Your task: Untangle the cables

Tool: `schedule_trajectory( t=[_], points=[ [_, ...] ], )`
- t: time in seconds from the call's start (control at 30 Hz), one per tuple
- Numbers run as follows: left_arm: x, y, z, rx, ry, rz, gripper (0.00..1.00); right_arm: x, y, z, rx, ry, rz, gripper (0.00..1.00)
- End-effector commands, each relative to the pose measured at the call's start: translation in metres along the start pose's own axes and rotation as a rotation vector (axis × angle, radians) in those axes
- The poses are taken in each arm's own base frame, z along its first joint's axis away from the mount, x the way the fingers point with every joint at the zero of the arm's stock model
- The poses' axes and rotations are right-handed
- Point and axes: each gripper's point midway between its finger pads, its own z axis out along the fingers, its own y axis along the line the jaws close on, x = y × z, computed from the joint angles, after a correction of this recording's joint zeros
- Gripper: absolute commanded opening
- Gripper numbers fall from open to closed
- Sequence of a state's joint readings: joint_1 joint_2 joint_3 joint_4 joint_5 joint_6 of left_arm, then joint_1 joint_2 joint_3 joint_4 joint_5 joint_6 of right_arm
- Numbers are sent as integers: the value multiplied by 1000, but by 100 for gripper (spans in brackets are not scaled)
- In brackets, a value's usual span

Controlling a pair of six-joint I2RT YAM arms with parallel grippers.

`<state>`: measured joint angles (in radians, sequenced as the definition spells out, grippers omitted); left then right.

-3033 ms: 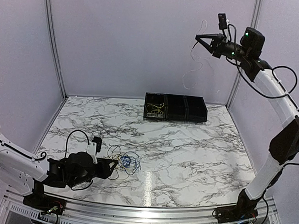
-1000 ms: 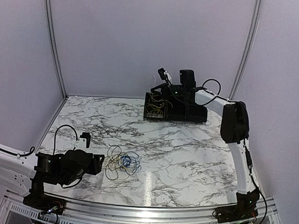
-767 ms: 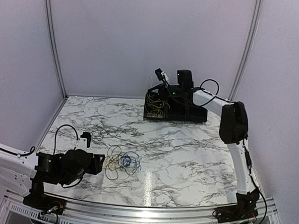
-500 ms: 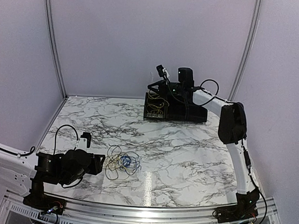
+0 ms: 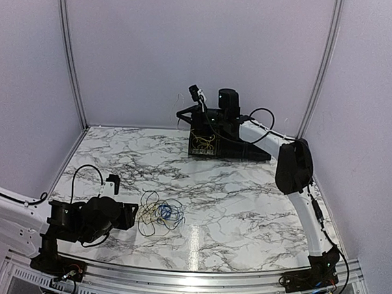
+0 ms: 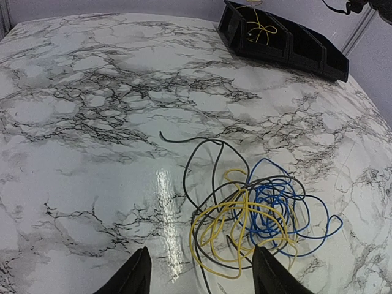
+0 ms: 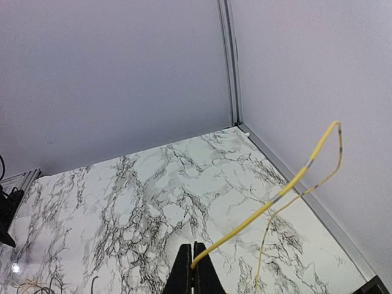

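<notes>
Top view: one black divided tray (image 5: 238, 147) sits at the far edge of the marble table (image 5: 245, 201). A yellow wire (image 5: 204, 145) lies in its left-end compartment. The right gripper (image 5: 180, 114) hangs just past the tray's left end, above the table. From here its jaws are too small to read but a faint strand shows at them. Well apart from the tray, toward the near-left edge, lies one tangle (image 5: 159, 212) of cables. The left gripper (image 5: 134, 214) is low just beside it, on the side away from the tray. Bare marble stretches between tangle and tray.

Left wrist: the left gripper (image 6: 201, 260) has its fingers spread wide and holds nothing. The tangle lies just ahead of it and has three strands. The yellow cable (image 6: 215, 240) and blue cable (image 6: 288, 205) are knotted together, and the black cable (image 6: 197, 153) loops out toward the tray (image 6: 306, 46).

Right wrist: the right gripper (image 7: 193, 252) has its fingers pressed together on a yellow strand (image 7: 269, 205). The strand rises, bends over and falls back past the frame's lower edge. The walls' corner post (image 7: 229, 61) stands beyond.
</notes>
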<state>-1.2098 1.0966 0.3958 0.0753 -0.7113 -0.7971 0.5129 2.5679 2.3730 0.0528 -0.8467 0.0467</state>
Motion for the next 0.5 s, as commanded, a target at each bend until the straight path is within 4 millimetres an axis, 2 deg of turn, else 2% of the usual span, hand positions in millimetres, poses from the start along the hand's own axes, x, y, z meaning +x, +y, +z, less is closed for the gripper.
schedule_trajectory(
  t=[0.0, 0.27, 0.47],
  points=[
    [-4, -6, -1, 6, 3, -4, 59, 14, -34, -12, 73, -3, -7, 0],
    [-4, -10, 1, 5, 8, 0, 59, 38, -76, -41, 151, 6, 69, 0],
    [-2, -16, 6, 7, 16, 7, 59, 56, -93, -59, 185, 20, 142, 0]
  ],
)
